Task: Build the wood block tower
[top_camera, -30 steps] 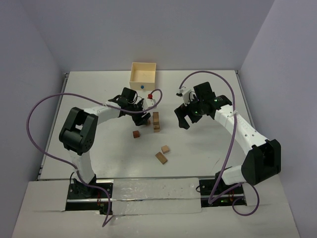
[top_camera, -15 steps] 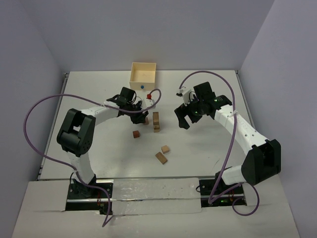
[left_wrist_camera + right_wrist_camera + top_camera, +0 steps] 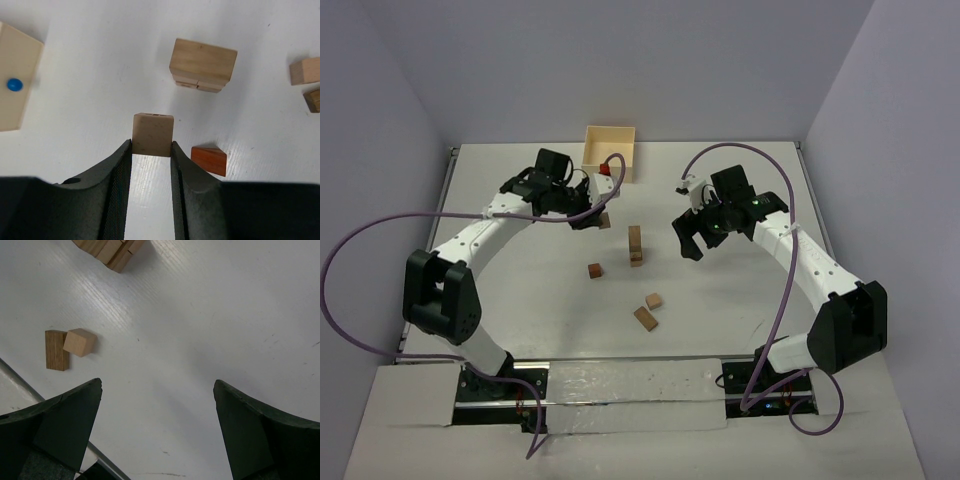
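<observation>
The tower (image 3: 635, 245) is a narrow column of tan wood blocks at the table's middle. Its top also shows in the left wrist view (image 3: 202, 62) and its edge in the right wrist view (image 3: 107, 249). My left gripper (image 3: 599, 217) (image 3: 151, 144) is shut on a pale tan block (image 3: 153, 134) (image 3: 605, 221), held above the table left of the tower. A reddish block (image 3: 595, 270) (image 3: 209, 160) lies below it. Two more blocks (image 3: 653, 300) (image 3: 645, 318) lie nearer the front and also show in the right wrist view (image 3: 79, 342) (image 3: 55, 350). My right gripper (image 3: 688, 238) (image 3: 157, 385) is open and empty, right of the tower.
A pale square wooden box (image 3: 609, 150) with a blue dot (image 3: 14, 84) stands at the back, just behind my left gripper. The table's metal front rail (image 3: 30, 385) runs along the near edge. Grey walls close in both sides.
My left arm has risen and swung back and to the left, away from the tower's side, carrying the pale block. The right arm has not moved.
</observation>
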`<state>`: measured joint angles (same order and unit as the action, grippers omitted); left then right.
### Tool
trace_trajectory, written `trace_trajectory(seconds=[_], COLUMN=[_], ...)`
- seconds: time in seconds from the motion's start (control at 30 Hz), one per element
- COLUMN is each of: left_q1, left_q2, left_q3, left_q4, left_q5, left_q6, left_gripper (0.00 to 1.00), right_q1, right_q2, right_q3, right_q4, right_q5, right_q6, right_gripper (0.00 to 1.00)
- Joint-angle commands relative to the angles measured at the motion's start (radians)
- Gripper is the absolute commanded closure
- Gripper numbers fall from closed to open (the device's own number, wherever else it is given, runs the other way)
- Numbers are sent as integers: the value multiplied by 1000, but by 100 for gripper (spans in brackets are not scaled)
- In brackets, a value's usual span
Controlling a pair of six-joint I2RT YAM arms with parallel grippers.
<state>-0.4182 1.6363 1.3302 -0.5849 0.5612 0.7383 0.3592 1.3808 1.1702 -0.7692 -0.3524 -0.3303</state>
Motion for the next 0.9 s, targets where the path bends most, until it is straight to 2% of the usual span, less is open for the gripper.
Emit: trace_trajectory(seconds=[0.0, 0.6, 0.87], left_q1=[-13, -100, -117], left_q2=[-40, 93, 132], left_q3=[79, 234, 263], left_q4=[-49, -184, -196], left_q5=[75, 112, 137], left_q6=[3, 121, 149], left_gripper=[86, 79, 77], right_q1=[-8, -17, -22], right_q2=[-19, 24, 28], right_q3=[25, 59, 60], right_q4=[24, -25, -30], right_q5=[-10, -23, -31], right_q6=[4, -18, -20], right_gripper=[0, 0, 0])
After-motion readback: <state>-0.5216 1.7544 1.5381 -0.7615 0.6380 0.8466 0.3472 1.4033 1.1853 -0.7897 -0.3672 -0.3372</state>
